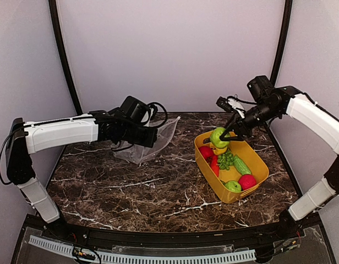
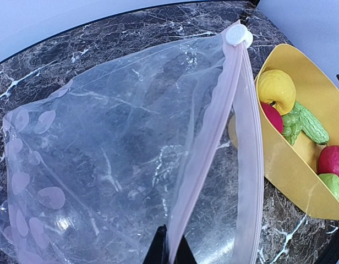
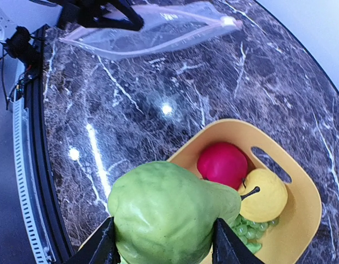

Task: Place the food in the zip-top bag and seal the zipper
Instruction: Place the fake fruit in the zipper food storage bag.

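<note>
One green pear (image 3: 169, 214) is clenched in the right gripper (image 3: 164, 248) above one yellow tub (image 2: 290, 170) by the right edge, in which at least seven food pieces (image 1: 225, 160) are seen. One zip-top bag (image 2: 103, 165), near the far edge, is pinched at its zipper (image 2: 213, 143) by the left gripper (image 2: 170, 248).
</note>
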### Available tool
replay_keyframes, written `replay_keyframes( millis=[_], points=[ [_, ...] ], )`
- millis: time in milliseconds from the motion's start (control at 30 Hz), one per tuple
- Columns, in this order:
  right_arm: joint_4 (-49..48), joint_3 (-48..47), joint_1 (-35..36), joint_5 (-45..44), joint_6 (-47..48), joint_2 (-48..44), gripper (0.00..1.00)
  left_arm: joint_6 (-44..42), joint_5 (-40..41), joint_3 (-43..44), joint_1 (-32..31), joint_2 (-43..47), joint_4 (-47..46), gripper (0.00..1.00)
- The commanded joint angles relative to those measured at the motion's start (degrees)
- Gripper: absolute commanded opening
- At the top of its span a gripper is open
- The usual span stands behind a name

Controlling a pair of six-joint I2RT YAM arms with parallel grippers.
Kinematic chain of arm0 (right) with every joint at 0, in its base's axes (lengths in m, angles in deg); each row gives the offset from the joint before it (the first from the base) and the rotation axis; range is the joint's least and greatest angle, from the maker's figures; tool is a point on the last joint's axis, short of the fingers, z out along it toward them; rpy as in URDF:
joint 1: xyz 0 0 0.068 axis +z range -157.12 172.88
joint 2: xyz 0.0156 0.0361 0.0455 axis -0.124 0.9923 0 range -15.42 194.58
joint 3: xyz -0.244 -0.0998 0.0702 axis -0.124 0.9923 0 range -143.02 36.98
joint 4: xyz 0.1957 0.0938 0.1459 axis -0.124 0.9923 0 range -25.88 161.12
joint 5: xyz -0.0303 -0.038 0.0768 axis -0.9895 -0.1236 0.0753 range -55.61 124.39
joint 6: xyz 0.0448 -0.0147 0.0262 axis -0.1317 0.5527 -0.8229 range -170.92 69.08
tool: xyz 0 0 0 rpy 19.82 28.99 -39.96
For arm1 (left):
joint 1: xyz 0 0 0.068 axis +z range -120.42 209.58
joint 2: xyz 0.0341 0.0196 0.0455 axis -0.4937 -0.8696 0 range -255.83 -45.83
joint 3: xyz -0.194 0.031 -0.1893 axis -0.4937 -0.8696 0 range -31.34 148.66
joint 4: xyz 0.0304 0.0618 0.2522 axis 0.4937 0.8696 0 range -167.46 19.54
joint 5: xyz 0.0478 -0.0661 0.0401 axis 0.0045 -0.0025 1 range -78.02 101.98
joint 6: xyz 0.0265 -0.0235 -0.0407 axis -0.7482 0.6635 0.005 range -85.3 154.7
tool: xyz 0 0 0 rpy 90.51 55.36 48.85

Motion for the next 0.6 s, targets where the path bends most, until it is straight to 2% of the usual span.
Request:
replay_keyframes(
  millis=[0, 233, 567],
  points=[
    [-3.3, -3.8, 2.1, 10.5, -2.4, 1.6, 0.39, 2.5, -1.8, 2.6, -0.1, -1.2, 0.2, 0.03],
    [-11.5, -10.3, 7.8, 20.3, -11.0, 7.1, 0.39, 5.6, -4.2, 1.8, -0.1, -1.1, -2.3, 0.03],
    [-21.4, -19.7, 11.7, 26.2, -21.1, 19.4, 0.4, 7.3, -4.6, 1.5, -0.8, 4.0, -2.9, 0.02]
  ],
)
